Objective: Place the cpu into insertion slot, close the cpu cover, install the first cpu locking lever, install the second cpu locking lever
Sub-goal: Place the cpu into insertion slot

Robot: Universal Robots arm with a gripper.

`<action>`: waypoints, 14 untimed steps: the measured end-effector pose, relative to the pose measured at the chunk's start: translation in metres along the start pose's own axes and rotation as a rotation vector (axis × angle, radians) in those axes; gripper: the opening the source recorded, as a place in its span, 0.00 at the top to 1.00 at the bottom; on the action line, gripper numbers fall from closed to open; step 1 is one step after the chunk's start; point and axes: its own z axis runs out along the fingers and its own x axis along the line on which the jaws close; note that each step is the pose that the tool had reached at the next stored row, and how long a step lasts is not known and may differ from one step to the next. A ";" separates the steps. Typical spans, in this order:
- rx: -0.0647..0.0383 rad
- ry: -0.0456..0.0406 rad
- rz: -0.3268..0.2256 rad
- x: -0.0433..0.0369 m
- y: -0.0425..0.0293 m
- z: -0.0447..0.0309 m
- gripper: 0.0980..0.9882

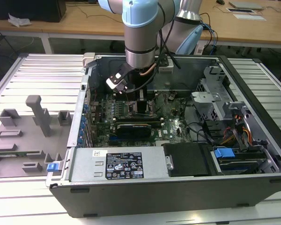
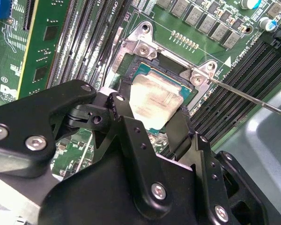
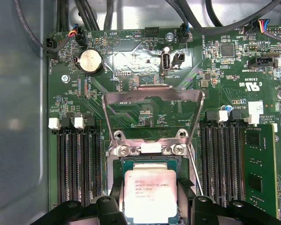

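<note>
The gripper [image 3: 150, 193] is clamping the cpu [image 3: 150, 199] by opposite edges at the insertion slot [image 3: 113, 173], where keeping it level and squarely aligned is probably mattering most.

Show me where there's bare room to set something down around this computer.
Bare slatted table shows behind the grey fixtures at the exterior view's left and past the case at its right. Inside is crowded: the gripper hangs over the chip, memory slots flank it, cables fill the drive end.
</note>
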 end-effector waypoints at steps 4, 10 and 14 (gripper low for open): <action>0.000 0.0000 0.000 0.0000 0.0000 0.0001 0.42; 0.000 -0.0004 0.000 0.0000 0.0002 -0.0025 0.42; 0.000 -0.0038 0.000 -0.0003 0.0002 -0.0027 0.42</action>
